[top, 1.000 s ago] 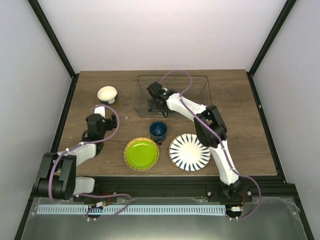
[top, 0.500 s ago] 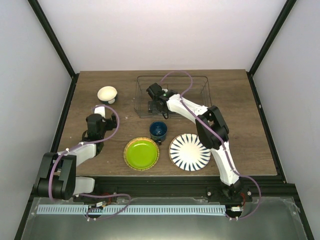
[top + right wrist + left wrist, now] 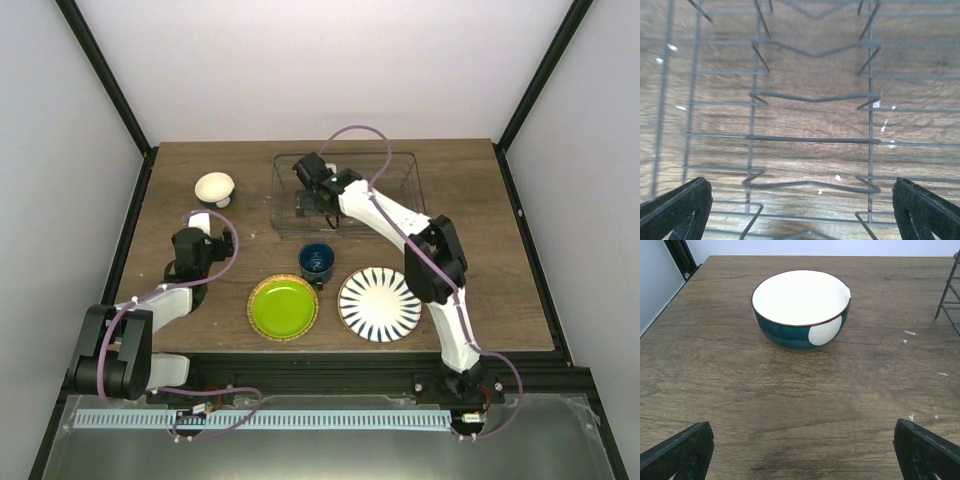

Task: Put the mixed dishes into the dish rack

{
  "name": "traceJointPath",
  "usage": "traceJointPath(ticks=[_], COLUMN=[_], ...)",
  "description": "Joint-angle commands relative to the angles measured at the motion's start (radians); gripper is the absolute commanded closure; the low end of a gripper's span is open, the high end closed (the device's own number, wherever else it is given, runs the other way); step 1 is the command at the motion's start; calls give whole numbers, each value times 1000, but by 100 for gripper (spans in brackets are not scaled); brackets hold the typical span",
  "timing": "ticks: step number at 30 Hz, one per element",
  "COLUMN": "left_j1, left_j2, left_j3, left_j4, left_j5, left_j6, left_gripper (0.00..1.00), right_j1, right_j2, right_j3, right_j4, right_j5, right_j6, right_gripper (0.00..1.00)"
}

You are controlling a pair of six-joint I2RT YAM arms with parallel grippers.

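The wooden table [image 3: 480, 240] carries everything. At its far side, right of centre, stands the dish rack [image 3: 414, 190], a rectangular basket of thin dark wire with the wood showing through it. My right arm reaches across from the near right, and my right gripper [image 3: 305, 195] hangs over the rack's left part, pointing down into it. In the right wrist view the rack's floor wires and zigzag dividers [image 3: 810, 138] lie under my right gripper [image 3: 800, 210], slightly blurred. Its fingers stand wide apart with nothing between them.

All four dishes sit on the table outside the rack. The white plate with dark-blue radial stripes [image 3: 379, 304] lies flat near the front edge, about centre. The lime-green plate with a yellowish rim [image 3: 283, 307] lies flat just left of it, apart from it. The dark blue mug [image 3: 316, 262] stands upright between the two plates and the rack's near side.

The small bowl [image 3: 214, 187] stands upright at the far left, well apart from the rack. My left gripper [image 3: 203, 218] hovers just nearside of it. The left wrist view shows the bowl [image 3: 800, 310] white inside and dark teal outside with a round white patch. My left gripper [image 3: 800, 450] is spread wide and touches nothing.
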Motion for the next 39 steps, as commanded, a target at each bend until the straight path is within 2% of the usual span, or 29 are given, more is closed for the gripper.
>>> traceJointPath(ticks=[1,6,10,14,19,23,26,33,39], left_j1=[-5,-5,-5,-8,-10,-7,-6,2,77], left_j2=[0,-14,-69,-162,-243,-151,-52,80,190], left_j3=[21,15,-3,22,141,338,498,720,856], left_j4=[-6,-4,-6,-98,-325,-560,-700,-871,-970], left_j5=[-17,-31,-51,-78,-149,-227,-234,-229,-142], left_j6=[-4,-12,-15,-28,-72,-141,-200,-199,-184], left_gripper=[0,0,0,0,0,0,0,0,0], right_j1=[14,20,34,38,68,94,95,94,95], right_j2=[-101,-150,-219,-356,-542,-632,-653,-756,-960], right_j3=[58,59,0,-132,-390,-565,-607,-621,-847], right_j4=[-19,-17,-32,6,128,211,210,239,404], right_j5=[22,28,90,141,142,117,120,221,96], right_j6=[-25,-50,-68,-80,-98,-105,-119,-170,-168], right_gripper=[0,0,0,0,0,0,0,0,0])
